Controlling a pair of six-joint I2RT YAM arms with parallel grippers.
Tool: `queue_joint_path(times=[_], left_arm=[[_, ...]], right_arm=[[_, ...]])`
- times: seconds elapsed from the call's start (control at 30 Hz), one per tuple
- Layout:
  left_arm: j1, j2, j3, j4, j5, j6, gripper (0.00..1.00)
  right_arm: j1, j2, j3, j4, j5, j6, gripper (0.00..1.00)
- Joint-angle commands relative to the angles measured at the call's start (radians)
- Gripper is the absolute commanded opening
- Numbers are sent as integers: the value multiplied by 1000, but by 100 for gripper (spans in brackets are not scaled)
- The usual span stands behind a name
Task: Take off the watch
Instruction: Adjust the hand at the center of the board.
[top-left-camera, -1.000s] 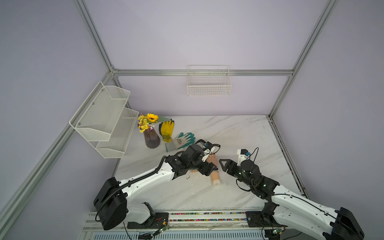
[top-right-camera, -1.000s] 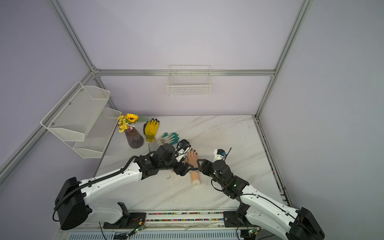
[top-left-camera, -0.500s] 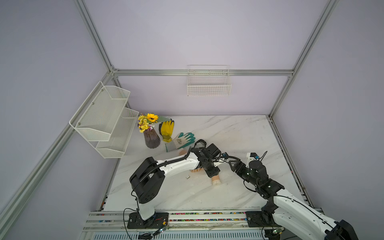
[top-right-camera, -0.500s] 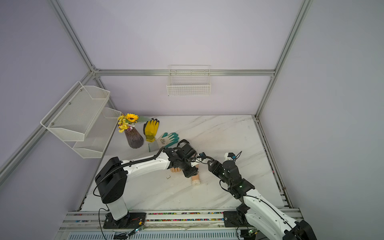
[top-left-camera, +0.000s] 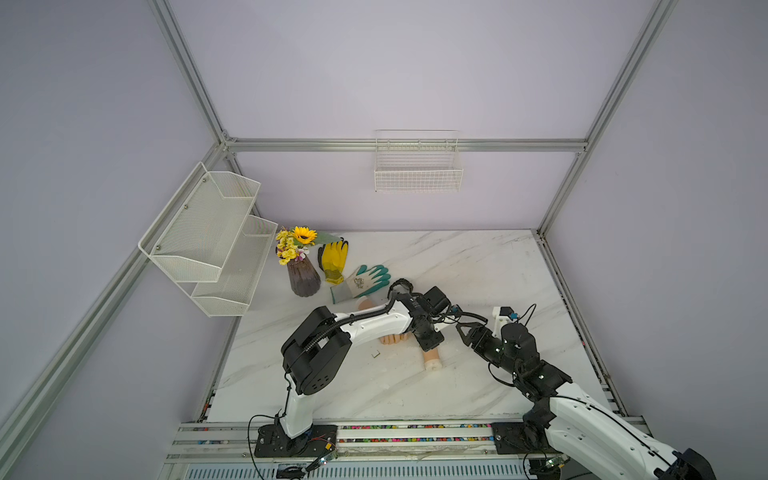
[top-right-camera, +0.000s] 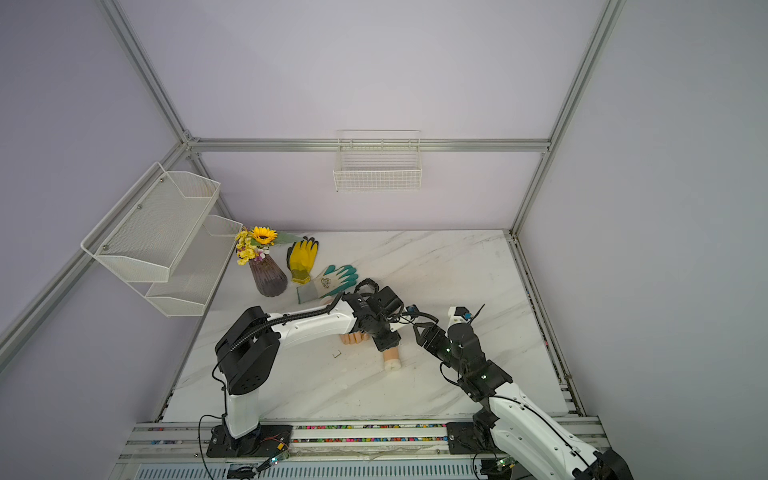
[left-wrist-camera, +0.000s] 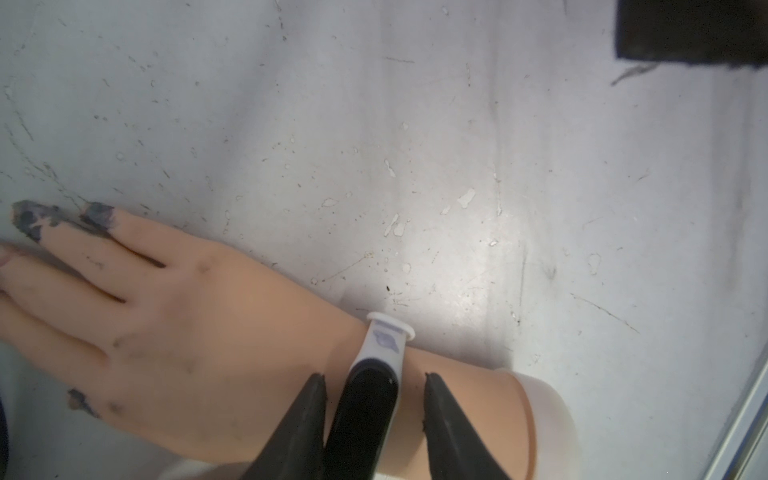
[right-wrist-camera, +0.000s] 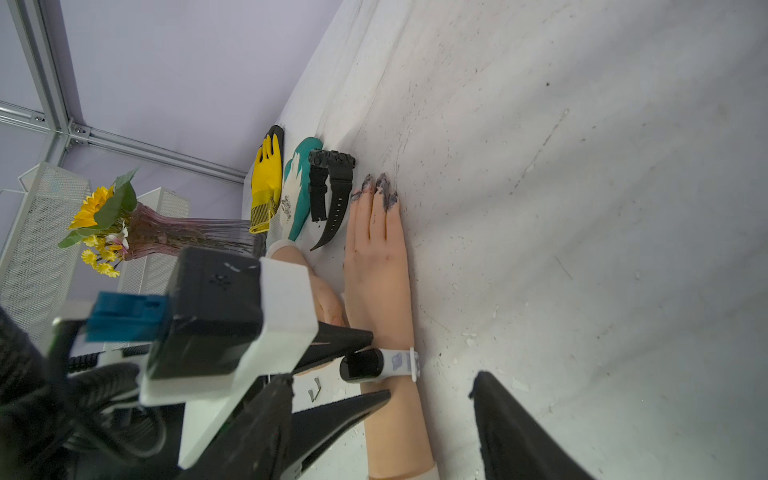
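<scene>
The left gripper (top-right-camera: 384, 337) sits over the mannequin hand (top-right-camera: 391, 358).

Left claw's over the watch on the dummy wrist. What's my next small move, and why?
I'd probably close the left claw onto the watch: its fingers straddle the black face on the mannequin hand at the wrist, with a gap showing on one side, so the watch looks ungripped.

watch (left-wrist-camera: 374, 386): on dummy hand (left-wrist-camera: 187, 324) wrist | gloves (top-left-camera: 365, 279): behind hand | vase (top-left-camera: 303, 277): left of gloves
</scene>
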Motion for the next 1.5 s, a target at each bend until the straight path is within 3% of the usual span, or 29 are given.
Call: queue_joint_path(times=[0.0,0.2,0.33,0.5,0.57,0.7,1.13,1.27,1.47], left_arm=[[-2,20,-33,-33,-41,15,39],[-2,-21,-90,36,-48,11,15],[7,-77,-146,146,-43,2,15],[29,-111,-238,270,-69,-65,14],[36,-152,-316,369,-98,-118,15],[44,-274,-523,662,-41,-191,14],[78,-361,-835,1133,83,-410,15],[85,-365,-877,1223,140,-451,16],[90,-350,-887,1269,169,-463,20]], right_arm=[[-4,-11,11,-5,-10,-11,72],[-5,-6,23,-3,-9,7,72],[-5,-18,-6,56,-50,26,73],[-2,43,-73,142,-210,-40,79],[12,70,-85,155,-247,-56,79],[73,113,-114,280,-288,-33,81],[209,567,-75,648,-373,-77,84],[228,660,-60,702,-352,-61,78],[229,646,-38,620,-252,-42,50]])
